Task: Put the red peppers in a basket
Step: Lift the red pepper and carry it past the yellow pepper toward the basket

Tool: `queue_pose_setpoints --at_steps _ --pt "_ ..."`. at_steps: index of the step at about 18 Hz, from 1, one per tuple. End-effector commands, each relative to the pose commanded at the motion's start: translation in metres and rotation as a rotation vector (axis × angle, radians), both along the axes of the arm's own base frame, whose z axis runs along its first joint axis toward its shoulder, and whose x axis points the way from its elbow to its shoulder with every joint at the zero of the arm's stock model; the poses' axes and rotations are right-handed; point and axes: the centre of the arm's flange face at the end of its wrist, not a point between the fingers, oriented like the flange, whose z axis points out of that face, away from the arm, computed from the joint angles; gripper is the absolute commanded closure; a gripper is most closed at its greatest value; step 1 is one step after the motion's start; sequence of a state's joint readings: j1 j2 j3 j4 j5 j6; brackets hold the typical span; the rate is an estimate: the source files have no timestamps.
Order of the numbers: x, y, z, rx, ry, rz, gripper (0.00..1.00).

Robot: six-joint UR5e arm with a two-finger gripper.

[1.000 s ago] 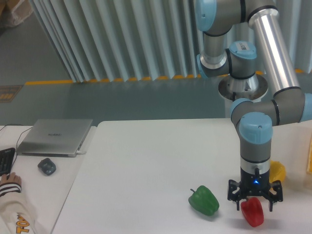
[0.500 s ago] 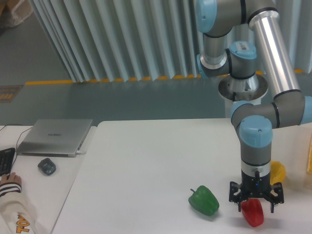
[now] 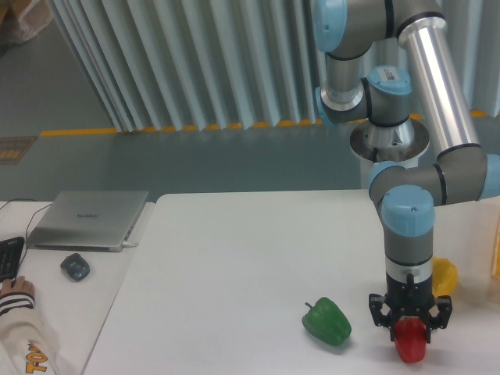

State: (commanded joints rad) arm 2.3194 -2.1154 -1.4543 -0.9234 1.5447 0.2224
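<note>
I see the gripper (image 3: 409, 319) pointing straight down at the near right part of the white table (image 3: 234, 258), its two fingers set closely on either side of the top of the red pepper (image 3: 410, 344). They look pressed against it, gripping it. The pepper sits low, at or just above the tabletop; I cannot tell which. The green pepper (image 3: 327, 321) lies just to its left, the yellow pepper (image 3: 444, 275) behind the arm, and a thin strip of the basket (image 3: 495, 258) shows at the right edge.
</note>
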Motion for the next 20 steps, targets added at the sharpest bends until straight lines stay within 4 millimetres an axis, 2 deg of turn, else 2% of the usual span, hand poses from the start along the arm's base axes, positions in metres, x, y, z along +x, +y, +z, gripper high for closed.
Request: queue_pose_setpoints --at_steps 2,6,7,8,10,12,14,17,20 --pt "0.002 -0.001 0.005 0.008 0.001 -0.009 0.56" --pt "0.011 -0.003 0.043 0.068 0.013 -0.05 0.56" --pt "0.015 -0.007 0.06 0.087 0.029 -0.128 0.56" --pt "0.017 -0.01 0.069 0.078 0.027 -0.187 0.56" --pt "0.02 -0.016 0.076 0.052 0.022 -0.257 0.56" --pt "0.026 -0.026 0.092 0.02 0.054 -0.448 0.56" --pt "0.024 -0.035 0.094 -0.006 0.059 -0.571 0.56" --pt "0.018 -0.046 0.096 -0.029 0.053 -0.637 0.56" --pt "0.013 -0.055 0.092 -0.068 0.037 -0.78 0.56"
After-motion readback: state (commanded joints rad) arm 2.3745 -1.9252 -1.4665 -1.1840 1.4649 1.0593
